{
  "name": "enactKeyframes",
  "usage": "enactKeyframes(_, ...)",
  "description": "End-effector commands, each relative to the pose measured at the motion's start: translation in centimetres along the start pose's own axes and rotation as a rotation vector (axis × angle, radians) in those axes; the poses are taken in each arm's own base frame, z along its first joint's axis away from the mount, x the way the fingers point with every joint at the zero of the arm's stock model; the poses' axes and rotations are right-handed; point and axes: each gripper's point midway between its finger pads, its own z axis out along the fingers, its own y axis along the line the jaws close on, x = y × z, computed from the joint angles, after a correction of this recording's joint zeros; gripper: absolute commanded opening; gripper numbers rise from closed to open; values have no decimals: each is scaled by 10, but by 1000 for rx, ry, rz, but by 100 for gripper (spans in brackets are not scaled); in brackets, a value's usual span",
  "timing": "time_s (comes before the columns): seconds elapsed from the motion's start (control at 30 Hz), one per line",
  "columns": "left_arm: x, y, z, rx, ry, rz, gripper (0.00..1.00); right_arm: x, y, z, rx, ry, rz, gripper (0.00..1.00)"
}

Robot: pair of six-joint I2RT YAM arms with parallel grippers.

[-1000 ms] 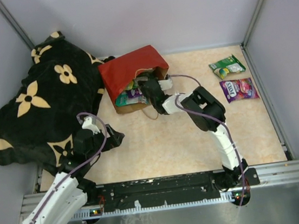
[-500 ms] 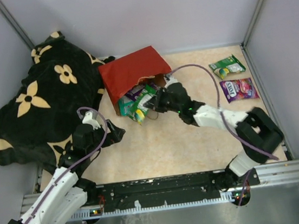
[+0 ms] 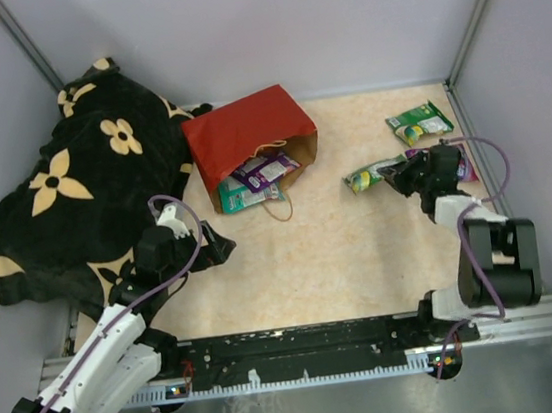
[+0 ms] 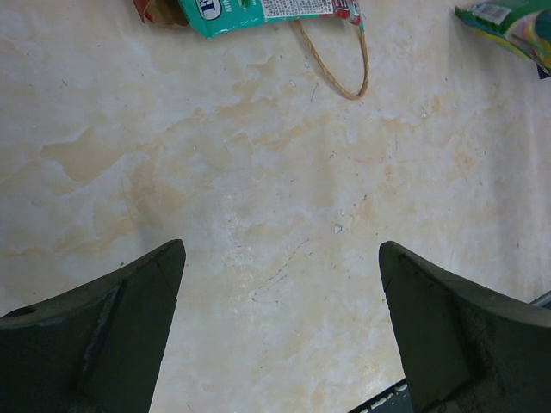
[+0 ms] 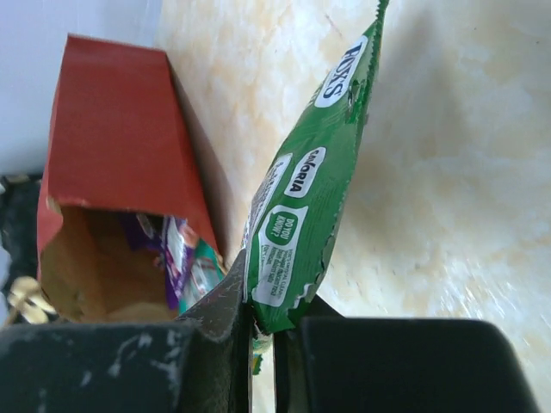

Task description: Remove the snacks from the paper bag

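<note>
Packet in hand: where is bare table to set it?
Free on the table: the wide middle between paper bag and right hand, down to the near edge. Crowded: far right, around the lying green packet and purple packet.

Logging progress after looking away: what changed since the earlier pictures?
The right gripper, shut on a green packet, drew it out of the paper bag and carried it far to the right. The bag, the blanket and the open left gripper stayed roughly put.
</note>
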Motion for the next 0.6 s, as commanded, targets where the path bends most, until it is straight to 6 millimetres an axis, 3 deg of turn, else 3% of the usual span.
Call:
enactKeyframes(0.0, -10, -9, -4, 31, -20, 17, 100, -49, 42, 32, -187, -163, 209, 0)
enactKeyframes(0.2, -6, -10, -4, 49, -25, 0, 100, -73, 53, 75, -151, -325, 361, 0)
enactKeyframes(0.37, -4, -17, -4, 78, 4, 7, 100, -80, 64, 129, -133, -328, 415, 1)
enactKeyframes(0.47, 0, -23, -4, 111, 49, 34, 100, -82, 61, 164, -102, -314, 422, 2)
enactKeyframes(0.57, -1, -30, -6, 129, 83, 50, 100, -84, 48, 187, -40, -329, 404, 3)
